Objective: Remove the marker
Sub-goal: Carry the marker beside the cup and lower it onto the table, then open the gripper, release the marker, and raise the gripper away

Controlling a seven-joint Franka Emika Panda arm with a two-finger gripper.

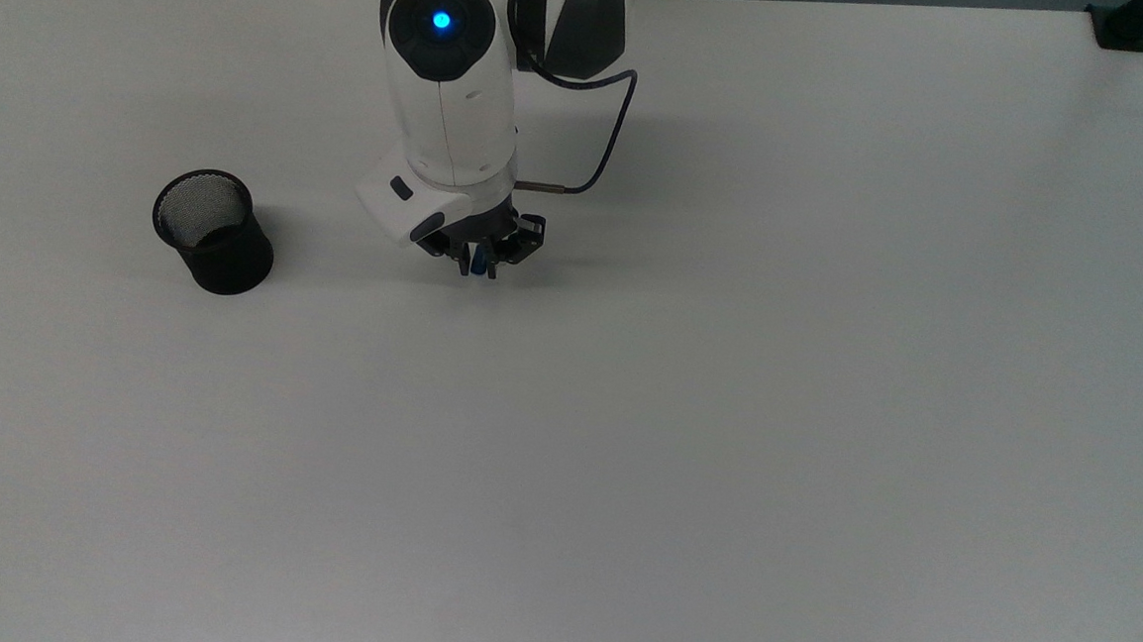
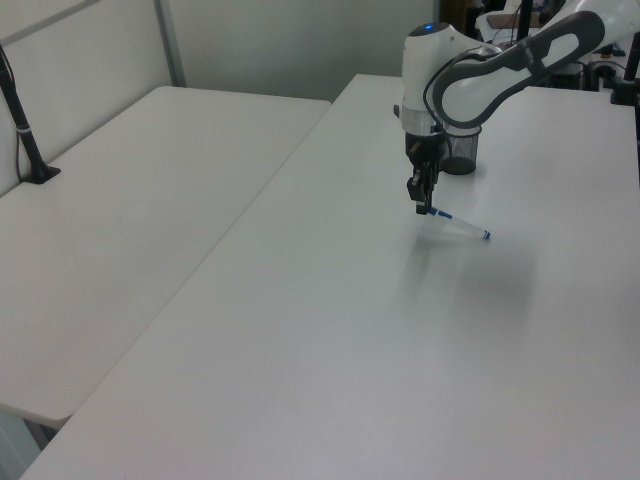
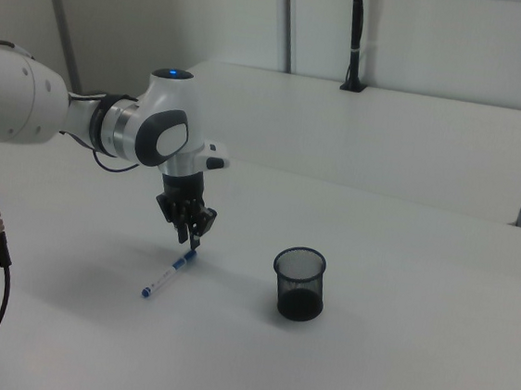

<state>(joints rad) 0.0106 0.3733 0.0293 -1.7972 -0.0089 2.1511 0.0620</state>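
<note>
The marker (image 2: 460, 225) is a slim white pen with a blue cap and a small blue end. It slants down from my gripper (image 2: 425, 206) to the white table (image 2: 330, 330). My gripper (image 3: 191, 238) is opening at the cap end, and the marker (image 3: 167, 276) has its far blue tip at or just above the tabletop. In the top view only the marker's blue cap (image 1: 477, 261) peeks out between the fingers of my gripper (image 1: 479, 266). The black mesh cup (image 1: 212, 232) stands upright and apart from the gripper, on the top view's left.
The cup (image 3: 300, 283) stands on the right view's right; in the left view the cup (image 2: 463, 152) is partly behind my arm (image 2: 470, 80). A second white table (image 2: 130, 210) adjoins on the left view's left. A black clamp post (image 1: 1125, 27) sits at the top view's far right corner.
</note>
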